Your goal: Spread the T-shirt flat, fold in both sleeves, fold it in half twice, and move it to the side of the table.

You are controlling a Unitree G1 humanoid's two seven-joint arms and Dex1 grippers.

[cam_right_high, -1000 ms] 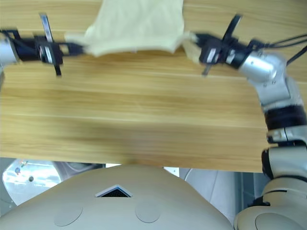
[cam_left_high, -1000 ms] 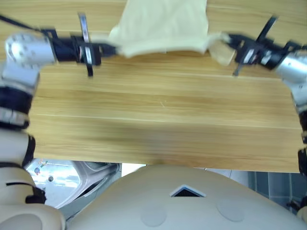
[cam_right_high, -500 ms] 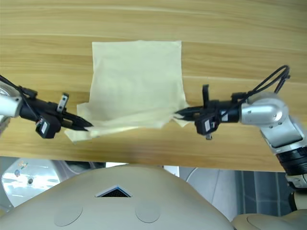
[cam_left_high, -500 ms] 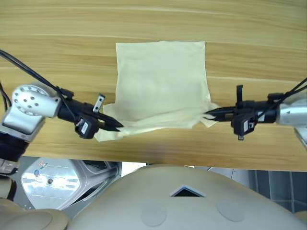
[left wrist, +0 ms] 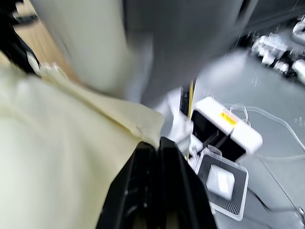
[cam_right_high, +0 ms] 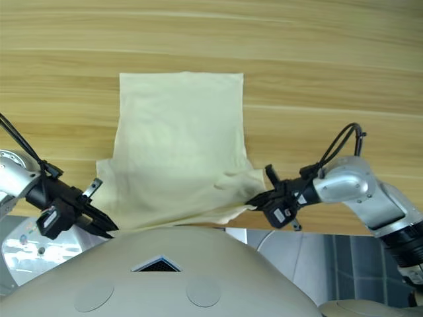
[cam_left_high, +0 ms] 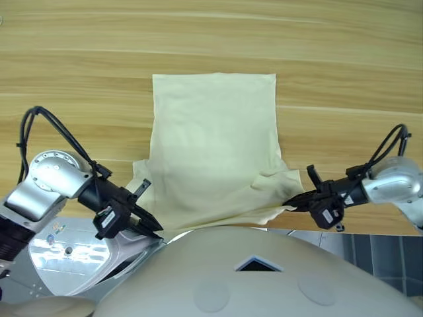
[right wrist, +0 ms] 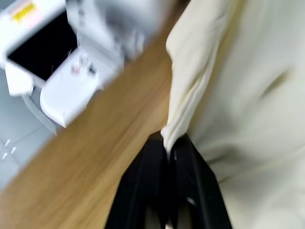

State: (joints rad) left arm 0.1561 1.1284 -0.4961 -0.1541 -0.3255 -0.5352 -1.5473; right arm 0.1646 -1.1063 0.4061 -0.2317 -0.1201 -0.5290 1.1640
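Left eye view: T-shirt (cam_left_high: 211,145), centre frame on table (cam_left_high: 66,66), is pinched at lower corners by left gripper (cam_left_high: 153,231) and right gripper (cam_left_high: 291,204).

Our left arm (cam_left_high: 53,181) comes in low from the left, bent at the silver wrist housing so the forearm slants inward and toward us. The left gripper (cam_left_high: 153,230) sits at the near left corner of the T-shirt (cam_left_high: 211,145). Its fingers (left wrist: 136,191) are pressed together with the cloth's corner pinched at their tips. Our right arm (cam_left_high: 393,185) mirrors it from the right, forearm pointing inward. The right gripper (cam_left_high: 292,204) is closed the same way on a bunched fold at the near right corner. We keep the two grippers well apart, the left a little nearer to us.
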